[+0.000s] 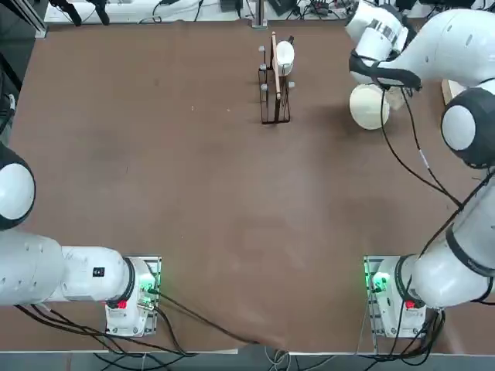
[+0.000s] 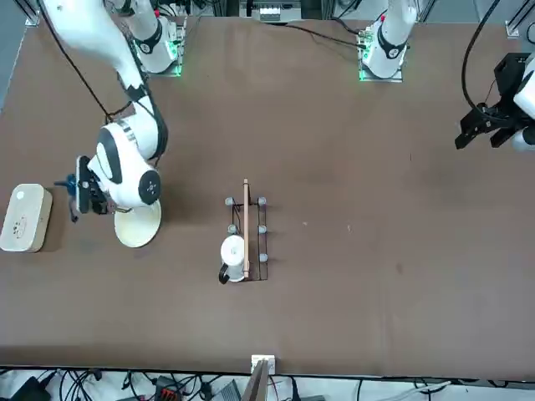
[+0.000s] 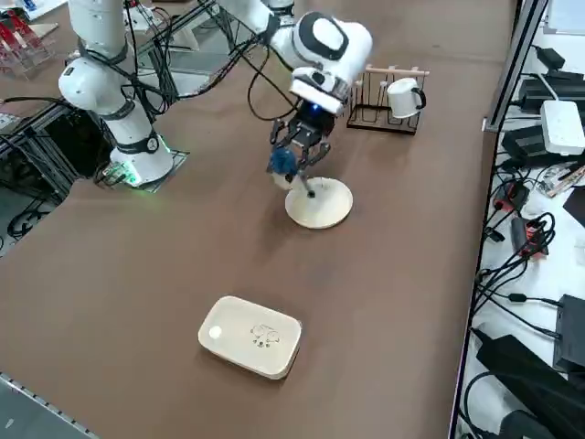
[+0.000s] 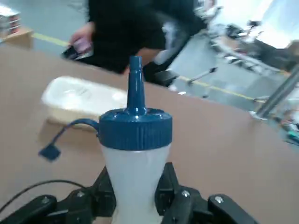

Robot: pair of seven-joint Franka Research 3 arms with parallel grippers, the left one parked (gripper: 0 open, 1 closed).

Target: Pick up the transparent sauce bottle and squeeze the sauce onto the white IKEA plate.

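Right claw (image 3: 297,165) pinches the transparent sauce bottle (image 4: 135,163) tilted, blue nozzle aimed sideways beside the white IKEA plate (image 3: 322,205).

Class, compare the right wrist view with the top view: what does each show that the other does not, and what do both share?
Only the wrist view shows the transparent sauce bottle with its blue cap, clamped in the right gripper, and the white tray beyond it. Only the top view shows the white IKEA plate under the arm's wrist, and the wire rack holding a small white mug. Both show the brown table.
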